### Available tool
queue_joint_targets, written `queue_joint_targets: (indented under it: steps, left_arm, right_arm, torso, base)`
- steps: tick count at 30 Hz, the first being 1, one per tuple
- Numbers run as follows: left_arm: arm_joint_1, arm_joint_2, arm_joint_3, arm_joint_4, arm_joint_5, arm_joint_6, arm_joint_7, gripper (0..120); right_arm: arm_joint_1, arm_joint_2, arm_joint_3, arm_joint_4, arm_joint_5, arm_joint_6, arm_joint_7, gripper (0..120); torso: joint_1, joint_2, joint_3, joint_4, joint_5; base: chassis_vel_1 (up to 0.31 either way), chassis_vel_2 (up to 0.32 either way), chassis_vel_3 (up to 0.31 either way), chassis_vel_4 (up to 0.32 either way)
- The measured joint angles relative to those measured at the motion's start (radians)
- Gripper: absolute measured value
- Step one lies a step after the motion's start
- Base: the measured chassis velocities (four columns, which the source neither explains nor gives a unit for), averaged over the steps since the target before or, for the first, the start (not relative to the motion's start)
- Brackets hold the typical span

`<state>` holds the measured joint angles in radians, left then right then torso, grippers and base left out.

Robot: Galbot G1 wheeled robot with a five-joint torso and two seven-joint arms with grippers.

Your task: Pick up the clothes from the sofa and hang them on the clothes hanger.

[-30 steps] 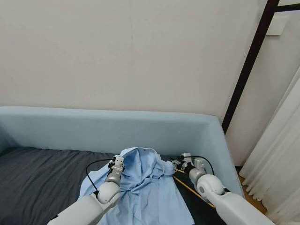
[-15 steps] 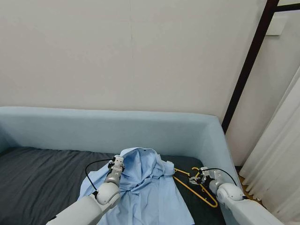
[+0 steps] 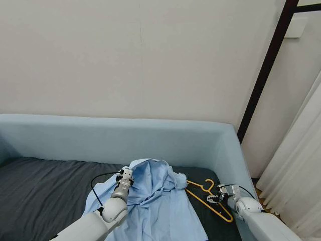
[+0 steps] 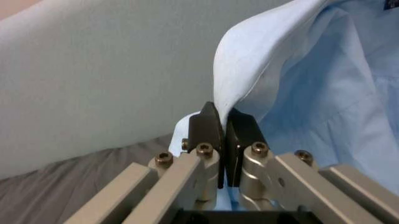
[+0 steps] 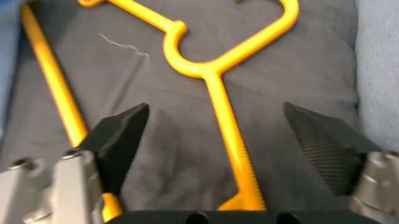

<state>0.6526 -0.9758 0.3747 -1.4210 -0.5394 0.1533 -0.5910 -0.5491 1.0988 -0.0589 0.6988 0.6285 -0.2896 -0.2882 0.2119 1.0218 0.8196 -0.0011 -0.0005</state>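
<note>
I have the left pincer [image 3: 124,175] clenched on a fold of the shirt [image 3: 155,201]. In the left wrist view its two dark pads [image 4: 206,126] are pressed together, and pale blue cloth [image 4: 311,70] rises from between them. The left arm comes up along the shirt's left edge, its wrist pointing toward the backrest [image 3: 100,138] of the sofa. A black cable loops from the wrist over that side of the shirt.

The shirt lies crumpled on the sofa's dark grey seat [image 3: 40,186], with its bunched upper part nearest the backrest.

A yellow hanger [image 3: 208,193] lies flat on the seat just right of the shirt, one arm reaching the shirt's right edge.

The right pincer [image 3: 214,197] sits over the hanger, on its side away from the shirt, with the right arm coming in low from the shirt's right. It is released. In the right wrist view the right pincer [image 5: 215,109] has its fingers spread wide to either side of the hanger's stem [image 5: 218,70], not closed on it, with the hook beyond them on the seat.
</note>
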Motion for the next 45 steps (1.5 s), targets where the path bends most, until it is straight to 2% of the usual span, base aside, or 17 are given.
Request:
queue_joint_targets:
  steps: [7, 19, 22, 29, 45]
  left_arm:
    - [-0.001, -0.004, -0.001, -0.005, 0.000, -0.001, 0.001, 0]
    - [0.010, 0.008, -0.008, -0.013, -0.007, 0.000, 0.001, 0]
    - [0.013, 0.010, -0.010, -0.014, -0.008, 0.000, 0.001, 0]
    - [0.018, 0.017, -0.016, -0.017, -0.013, 0.000, 0.001, 0]
    - [0.045, 0.045, -0.032, -0.027, -0.024, -0.006, 0.002, 0]
  right_arm:
    - [0.014, 0.023, 0.023, -0.059, -0.039, 0.007, -0.014, 53]
    - [0.012, 0.030, 0.012, -0.062, -0.068, 0.009, -0.039, 9]
    - [0.011, 0.031, 0.012, -0.059, -0.070, 0.009, -0.039, 5]
    - [0.001, 0.028, 0.009, -0.027, -0.059, 0.014, -0.020, 5]
    - [0.034, -0.017, -0.004, 0.105, 0.022, 0.132, 0.070, 5]
  torso:
    - [0.000, 0.000, 0.000, -0.0001, 0.0000]
    - [0.000, 0.000, 0.000, -0.0001, -0.0002]
    - [0.000, 0.000, 0.000, -0.0002, -0.0002]
    - [0.000, 0.000, 0.000, -0.0003, -0.0001]
    - [0.000, 0.000, 0.000, 0.0000, 0.0000]
  base:
    - [0.000, 0.000, 0.000, 0.000]
    - [0.000, 0.000, 0.000, 0.000]
    - [0.000, 0.000, 0.000, 0.000]
    - [0.000, 0.000, 0.000, 0.000]
    - [0.000, 0.000, 0.000, 0.000]
